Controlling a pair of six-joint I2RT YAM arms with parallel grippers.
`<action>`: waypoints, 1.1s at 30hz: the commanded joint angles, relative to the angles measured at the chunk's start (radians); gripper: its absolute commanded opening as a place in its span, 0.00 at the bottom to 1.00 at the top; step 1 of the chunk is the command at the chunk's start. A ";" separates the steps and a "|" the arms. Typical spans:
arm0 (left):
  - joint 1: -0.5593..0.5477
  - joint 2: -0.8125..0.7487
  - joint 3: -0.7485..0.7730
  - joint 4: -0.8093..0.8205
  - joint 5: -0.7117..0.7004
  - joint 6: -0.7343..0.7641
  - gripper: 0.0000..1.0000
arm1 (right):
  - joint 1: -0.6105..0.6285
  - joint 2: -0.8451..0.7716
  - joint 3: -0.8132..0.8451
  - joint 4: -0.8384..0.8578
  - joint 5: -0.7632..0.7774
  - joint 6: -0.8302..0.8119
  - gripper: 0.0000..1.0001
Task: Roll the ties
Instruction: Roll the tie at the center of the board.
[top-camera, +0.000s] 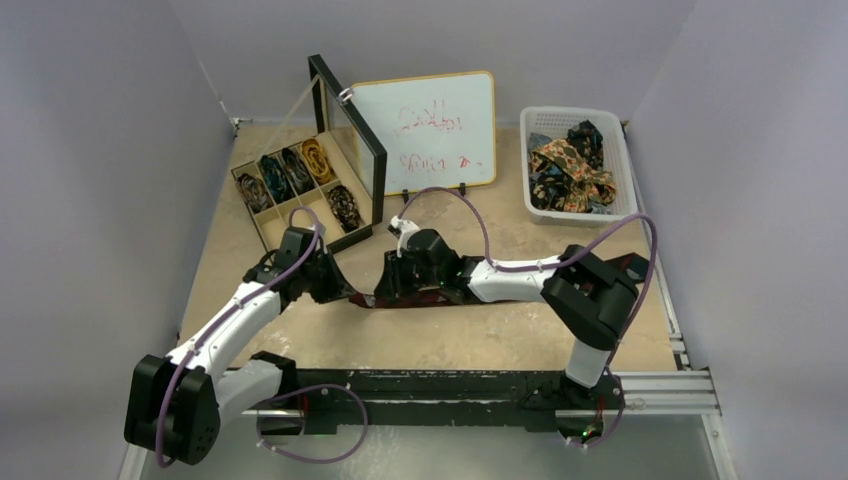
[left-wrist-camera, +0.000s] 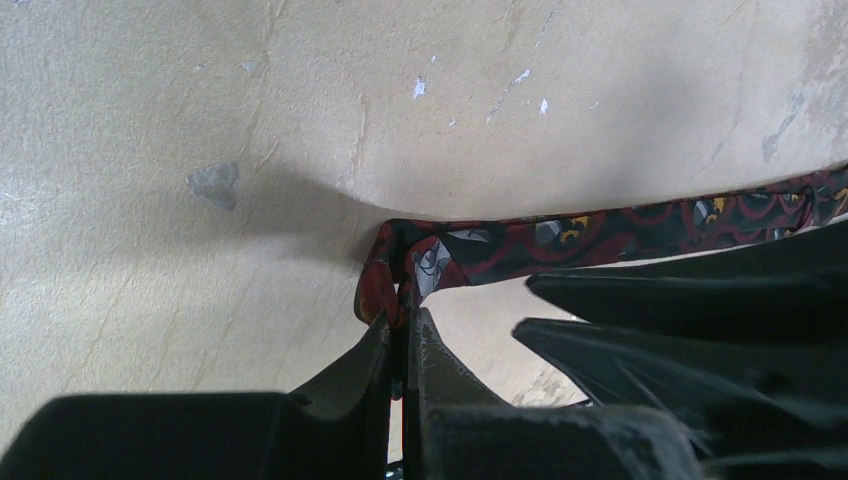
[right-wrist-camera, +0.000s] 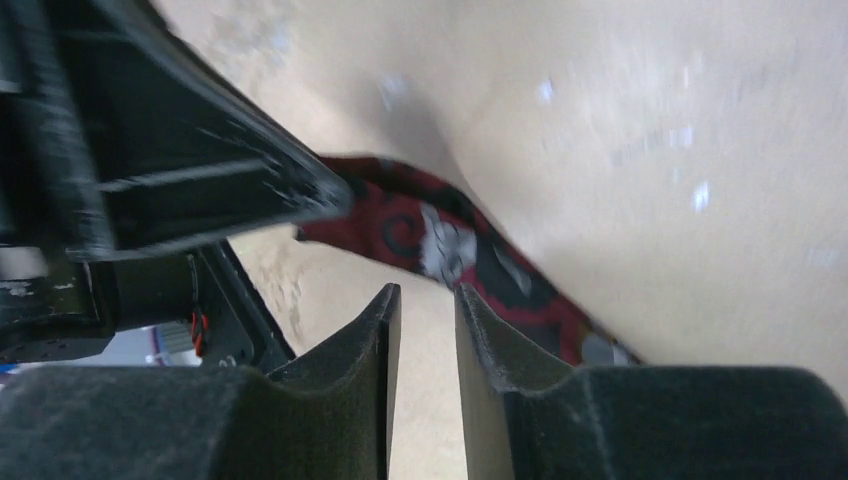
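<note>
The left gripper is pinched shut on the folded end of the maroon tie. The tie lies as a strip across the table between the two arms, with that end lifted a little off the surface. The right gripper hovers beside the same strip, its jaws a narrow gap apart with nothing between them. That view is blurred, so I cannot tell how near its tips are to the cloth. The step in hand looks like starting the coil at the held end. To do it well, the left should grip firmly and turn the end over onto the strip, while the right presses the flat cloth a little further along so it neither slides nor twists. The first turn wants to be tight and square to the edges, or the roll will likely cone and not fit the divided box at the back left, where coiled ties already sit
</note>
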 joint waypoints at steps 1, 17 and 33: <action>-0.004 -0.011 0.004 -0.002 -0.005 0.023 0.00 | 0.004 0.004 0.012 -0.118 -0.028 0.196 0.28; -0.004 -0.021 -0.001 0.019 0.019 0.024 0.00 | 0.001 0.159 0.107 -0.230 -0.020 0.207 0.13; -0.004 -0.025 -0.006 0.028 0.029 0.023 0.00 | 0.000 0.098 0.087 -0.208 0.003 0.192 0.18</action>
